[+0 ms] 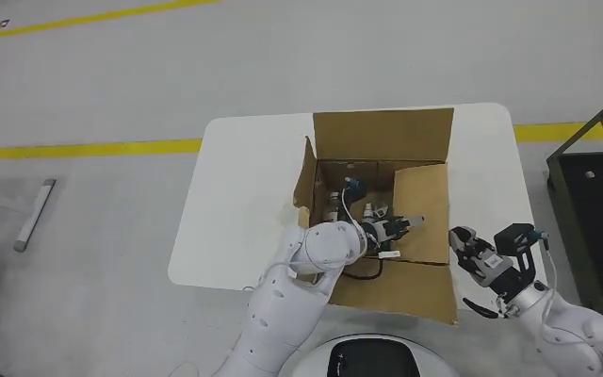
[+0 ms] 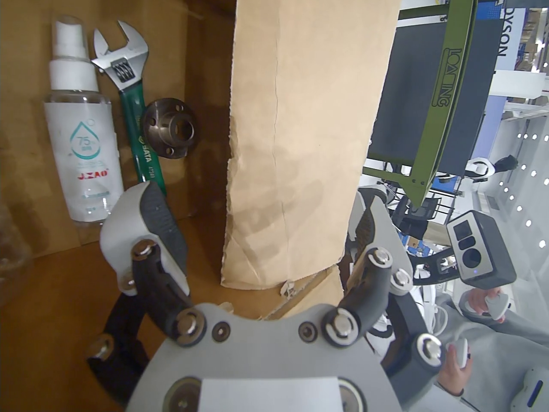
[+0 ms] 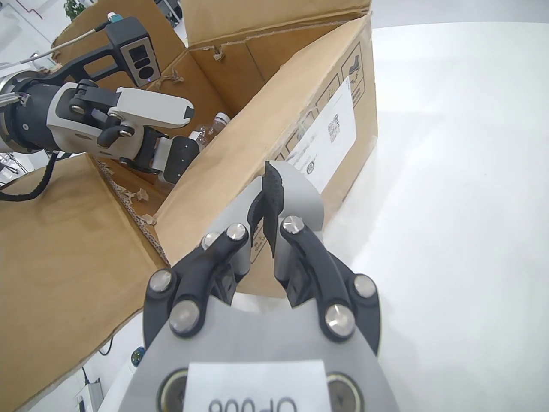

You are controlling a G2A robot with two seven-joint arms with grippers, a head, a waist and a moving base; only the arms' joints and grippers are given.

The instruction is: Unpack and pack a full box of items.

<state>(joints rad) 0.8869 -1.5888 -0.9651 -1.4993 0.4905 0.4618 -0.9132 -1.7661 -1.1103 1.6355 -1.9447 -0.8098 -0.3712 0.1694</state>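
So, an open cardboard box (image 1: 377, 137) is parked on a white table (image 1: 245, 188), and the left gripper (image 2: 253, 203) is held inside it with its fingers (image 2: 146, 216) spread wide, nothing gripped. Past the tip of one finger, three items are lined up against the box's inner wall. First a clear spray bottle (image 2: 81, 130) with a white cap is laid there. A green-handled wrench (image 2: 128, 100) is tucked just beside it, and a dark metal flange (image 2: 170, 127) is set against the wrench handle. A folded-in flap (image 2: 300, 109) is lined up straight ahead of the gap between the two fingers. Whether it's actually touched by either one can't be told. Further over, the right gripper (image 3: 270, 182) is kept outside the box, above the table. Its fingers (image 3: 300, 190) are pressed together with nothing between them. The box's labelled outer wall is found just ahead of those closed fingertips, and bare tabletop is seen off to their far side.
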